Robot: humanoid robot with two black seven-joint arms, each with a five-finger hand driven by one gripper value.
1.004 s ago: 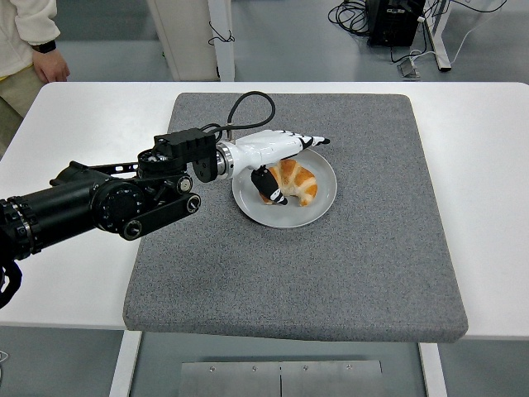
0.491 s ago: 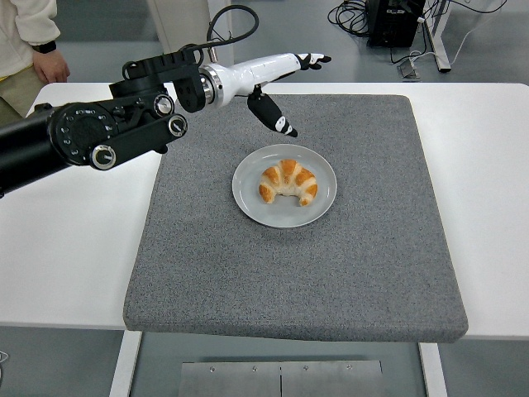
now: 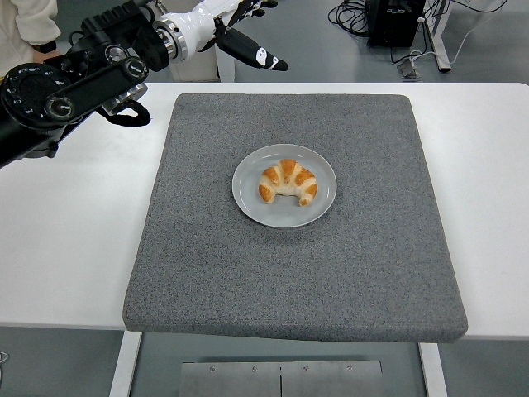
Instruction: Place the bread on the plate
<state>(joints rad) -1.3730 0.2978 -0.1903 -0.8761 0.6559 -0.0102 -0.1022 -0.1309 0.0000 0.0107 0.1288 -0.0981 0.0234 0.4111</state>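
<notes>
Since a second ago my left hand has let go of the bread and pulled well away: it was down over the plate with its fingers around the croissant, and now it is up high near the top middle of the picture and clear of the grey mat. Half a second back it was only partway there, hovering over the mat's far edge. What I can see of its fingers is spread and holding nothing; the fingertips run off the top of the picture, so I judge that from the visible part only.

The bread lies on the plate, roughly centred, curved side toward the far edge, inside the rim all round. The plate sits in the middle of the mat and looks undisturbed by the release.

I'd call the task done: bread placed, hand released and withdrawn. All that seems left is bringing the arm back to rest. My right arm is out of view. A person's sleeve shows at the top left, just beside the raised arm, so I would mind that on the way back.
</notes>
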